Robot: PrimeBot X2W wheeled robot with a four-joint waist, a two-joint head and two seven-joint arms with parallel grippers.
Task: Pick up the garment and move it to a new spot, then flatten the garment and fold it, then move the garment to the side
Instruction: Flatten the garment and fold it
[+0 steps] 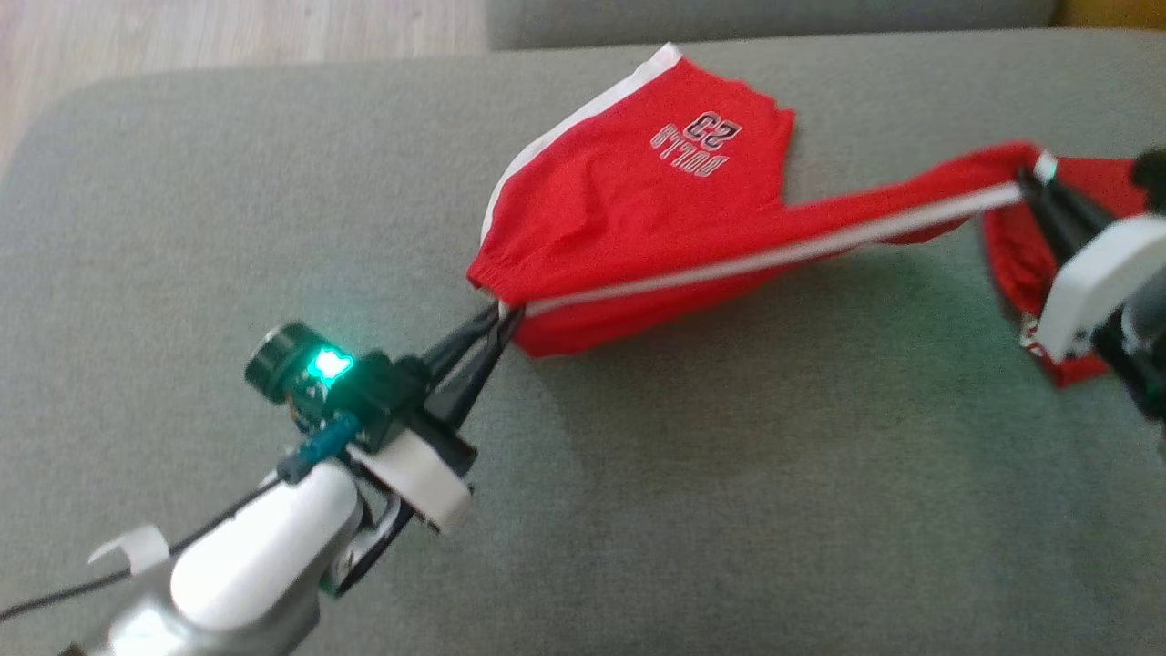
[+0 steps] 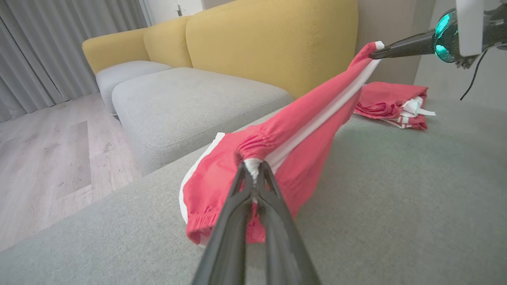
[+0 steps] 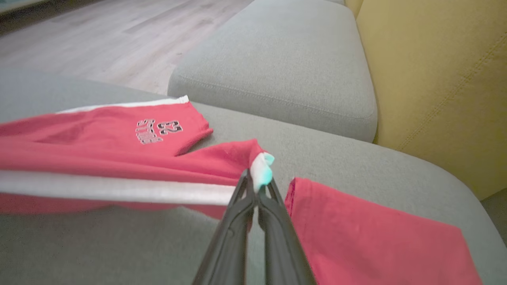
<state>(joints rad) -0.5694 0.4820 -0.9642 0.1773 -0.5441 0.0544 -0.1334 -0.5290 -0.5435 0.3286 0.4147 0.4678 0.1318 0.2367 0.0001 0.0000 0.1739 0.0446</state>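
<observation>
My left end effector (image 1: 497, 319) and right end effector (image 1: 1027, 182) each clamp the garment (image 1: 638, 210), stretched lengthwise between them.

The right pincer (image 1: 1027, 180) is blurred, its arm cut off by the head view's right edge and hiding part of another red cloth (image 1: 1007, 264) beneath.

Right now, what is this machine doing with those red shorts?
The robot has the shorts pinched at both ends. Its left tool is shut on the waistband, its right tool on the far end of the white stripe. The stripe is pulled taut in the air between them, and the rest drapes onto the grey cushion. Nothing is flattened or folded yet. Another red garment lies on the cushion near the right tool.
</observation>
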